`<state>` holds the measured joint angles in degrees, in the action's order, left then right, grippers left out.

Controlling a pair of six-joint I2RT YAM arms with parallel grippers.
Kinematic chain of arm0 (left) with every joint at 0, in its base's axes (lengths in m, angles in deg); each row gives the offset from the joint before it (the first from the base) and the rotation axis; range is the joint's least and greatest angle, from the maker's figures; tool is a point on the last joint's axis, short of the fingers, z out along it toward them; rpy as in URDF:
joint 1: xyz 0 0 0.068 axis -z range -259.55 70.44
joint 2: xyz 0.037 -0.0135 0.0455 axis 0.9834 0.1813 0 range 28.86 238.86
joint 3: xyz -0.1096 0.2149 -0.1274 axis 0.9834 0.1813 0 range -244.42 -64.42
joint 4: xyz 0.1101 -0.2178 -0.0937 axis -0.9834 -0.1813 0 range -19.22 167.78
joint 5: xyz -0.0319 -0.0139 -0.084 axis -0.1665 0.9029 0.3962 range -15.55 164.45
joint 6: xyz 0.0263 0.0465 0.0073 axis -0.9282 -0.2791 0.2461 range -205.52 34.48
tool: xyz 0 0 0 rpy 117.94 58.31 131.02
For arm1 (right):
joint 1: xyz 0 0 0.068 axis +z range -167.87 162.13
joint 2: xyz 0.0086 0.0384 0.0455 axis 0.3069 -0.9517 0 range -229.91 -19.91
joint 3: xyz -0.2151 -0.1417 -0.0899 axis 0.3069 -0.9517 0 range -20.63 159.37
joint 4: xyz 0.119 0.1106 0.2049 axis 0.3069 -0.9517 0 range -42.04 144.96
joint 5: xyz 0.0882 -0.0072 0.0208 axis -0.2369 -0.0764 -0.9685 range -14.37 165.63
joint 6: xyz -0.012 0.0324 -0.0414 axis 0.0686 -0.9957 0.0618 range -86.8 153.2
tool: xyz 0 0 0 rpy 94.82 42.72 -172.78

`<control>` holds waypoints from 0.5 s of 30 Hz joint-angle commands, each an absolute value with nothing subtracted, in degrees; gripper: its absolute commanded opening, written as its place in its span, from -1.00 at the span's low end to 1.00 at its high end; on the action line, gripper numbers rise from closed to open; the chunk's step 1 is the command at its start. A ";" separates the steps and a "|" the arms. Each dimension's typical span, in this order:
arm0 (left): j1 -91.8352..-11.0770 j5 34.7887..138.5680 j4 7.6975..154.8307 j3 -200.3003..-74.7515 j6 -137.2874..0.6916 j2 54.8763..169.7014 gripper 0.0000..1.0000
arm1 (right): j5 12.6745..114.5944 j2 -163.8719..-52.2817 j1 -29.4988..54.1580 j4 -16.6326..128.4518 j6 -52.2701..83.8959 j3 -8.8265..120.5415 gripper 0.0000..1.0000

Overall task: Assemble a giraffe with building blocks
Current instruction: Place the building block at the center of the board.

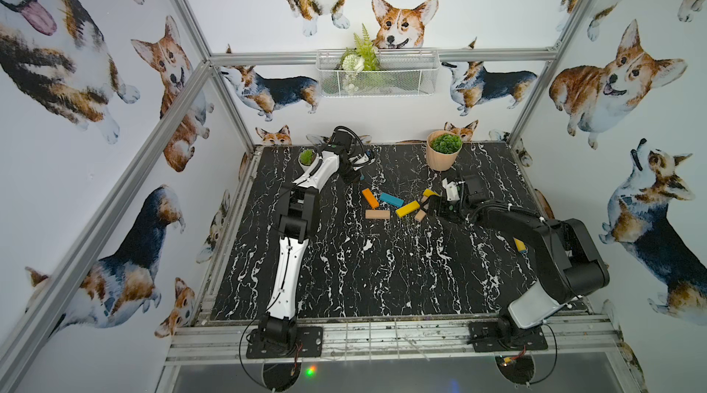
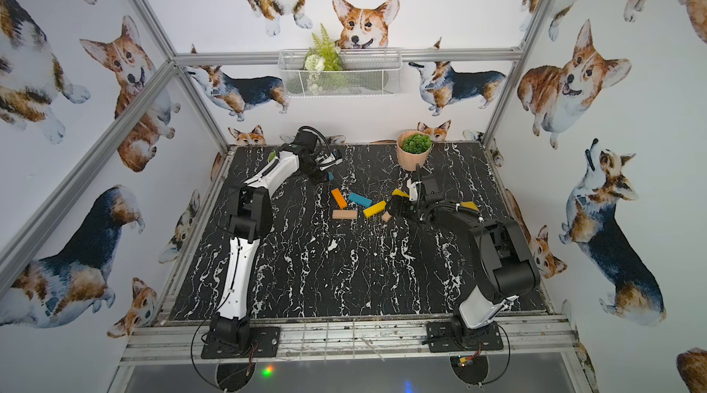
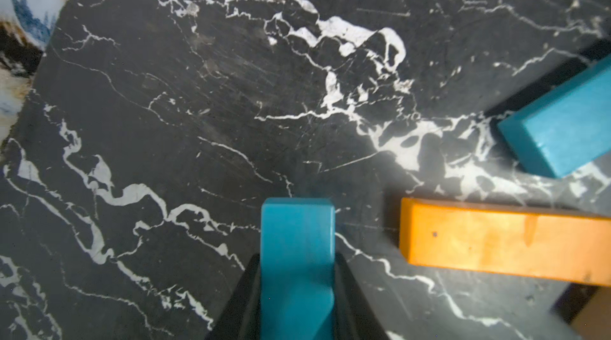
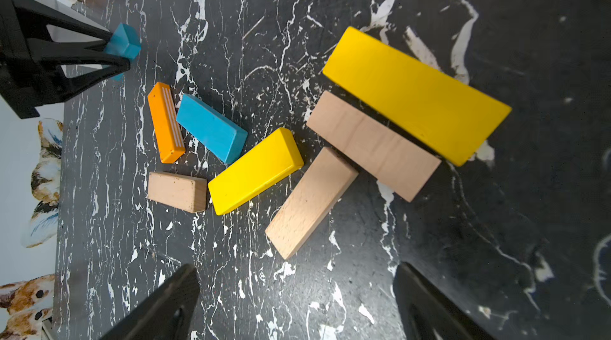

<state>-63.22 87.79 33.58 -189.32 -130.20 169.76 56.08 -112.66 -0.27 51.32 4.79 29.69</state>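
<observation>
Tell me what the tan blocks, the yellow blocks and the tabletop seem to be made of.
Tan blocks: bare wood, matt; grain lines and small dark specks show.
Yellow blocks: probably the same wood under smooth, slightly shiny paint; no grain shows through.
Tabletop: black with white veins like marble, but fine scratches suggest a printed sheet or laminate; I cannot tell which.

The building blocks [image 1: 407,208] lie on the table [image 1: 344,276] between left tool [image 4: 119,52] (holding one) and right tool [image 4: 296,270].
</observation>
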 commanded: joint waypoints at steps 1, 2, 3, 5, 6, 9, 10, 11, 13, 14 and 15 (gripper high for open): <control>-64.40 91.71 31.56 -191.74 -136.53 172.14 -1.00 | 55.36 -113.24 -0.03 51.00 5.38 30.33 0.90; -64.80 91.85 30.96 -192.51 -136.89 172.76 -1.00 | 55.16 -113.41 0.13 50.95 5.57 30.54 0.90; -65.19 91.85 30.77 -192.65 -137.01 173.05 -1.00 | 55.12 -113.51 0.37 50.75 5.75 30.77 0.91; -66.08 92.05 30.19 -192.56 -137.69 173.34 -1.00 | 55.08 -113.83 0.80 50.65 6.12 31.28 0.91; -66.31 92.05 30.06 -192.32 -137.89 173.36 -1.00 | 55.18 -114.15 1.01 50.72 6.21 31.59 0.91; -67.02 92.21 30.96 -191.53 -137.60 173.26 -1.00 | 54.89 -115.96 2.00 50.79 6.09 33.00 0.91; -67.16 92.36 31.11 -191.54 -137.46 173.35 -1.00 | 54.67 -116.62 2.37 50.38 6.26 33.91 0.91; -67.25 92.57 31.16 -191.52 -137.46 173.50 -1.00 | 54.66 -117.20 2.74 49.93 6.42 34.67 0.91; -67.25 92.64 31.11 -191.47 -137.14 173.70 -0.98 | 54.76 -118.02 3.54 48.33 7.12 36.23 1.00; -67.25 92.78 31.11 -191.27 -136.84 173.70 -0.93 | 54.87 -118.15 3.85 47.63 7.50 36.68 1.00; -67.25 93.06 31.04 -191.04 -136.68 173.62 -0.82 | 55.08 -118.05 3.99 47.24 7.67 36.78 1.00</control>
<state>-67.15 91.38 31.61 -191.40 -135.06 173.50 55.60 -117.84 3.49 49.70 6.26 35.62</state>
